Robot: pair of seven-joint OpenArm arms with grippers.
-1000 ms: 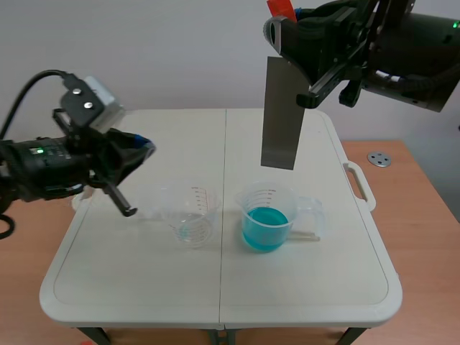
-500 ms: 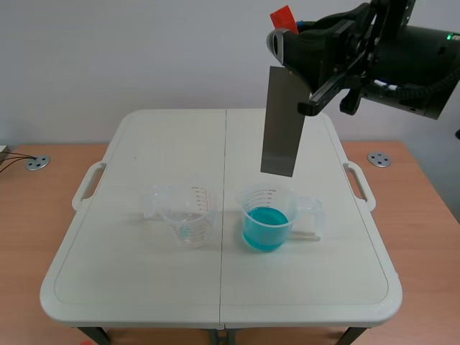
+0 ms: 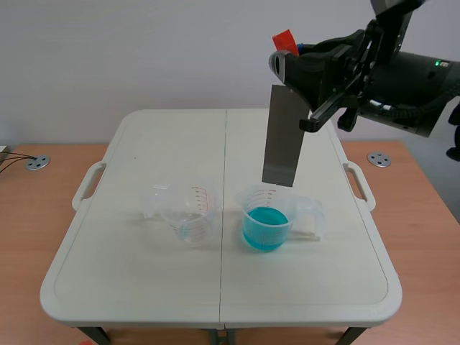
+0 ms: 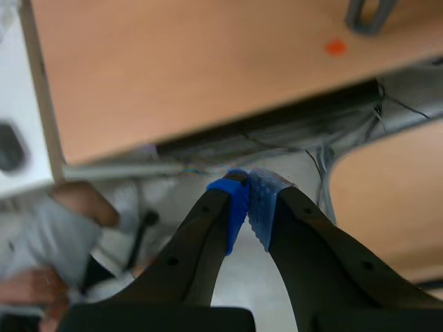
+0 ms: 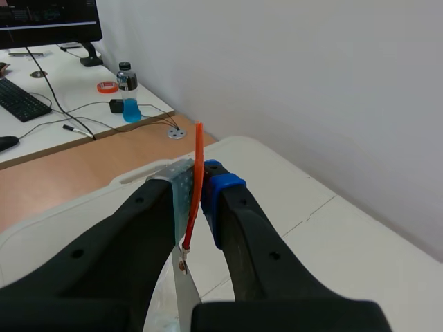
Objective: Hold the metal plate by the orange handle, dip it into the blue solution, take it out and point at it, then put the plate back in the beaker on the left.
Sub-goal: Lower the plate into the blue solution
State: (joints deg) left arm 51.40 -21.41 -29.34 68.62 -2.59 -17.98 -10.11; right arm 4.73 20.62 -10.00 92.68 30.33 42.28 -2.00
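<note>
The grey metal plate (image 3: 282, 136) hangs upright above the beaker of blue solution (image 3: 264, 224), its lower edge just over the rim. My right gripper (image 3: 287, 52) is shut on the plate's orange handle (image 3: 284, 38), high over the table. In the right wrist view the orange handle (image 5: 196, 187) is pressed edge-on between the pads (image 5: 181, 192). The clear beaker (image 3: 190, 213) stands left of the blue one, with only a trace of blue at its bottom. My left gripper (image 4: 247, 190) is shut on nothing, away from the table, over the floor beside a wooden desk.
The white folding table (image 3: 129, 287) carries both beakers near its middle. A wooden desk (image 3: 417, 215) surrounds it, with round metal fittings (image 3: 379, 159) on either side. In the left wrist view, cables lie on the floor under the desk (image 4: 173, 76).
The left arm has withdrawn out of the scene view to the left. The right gripper has lowered the plate a little toward the blue beaker.
</note>
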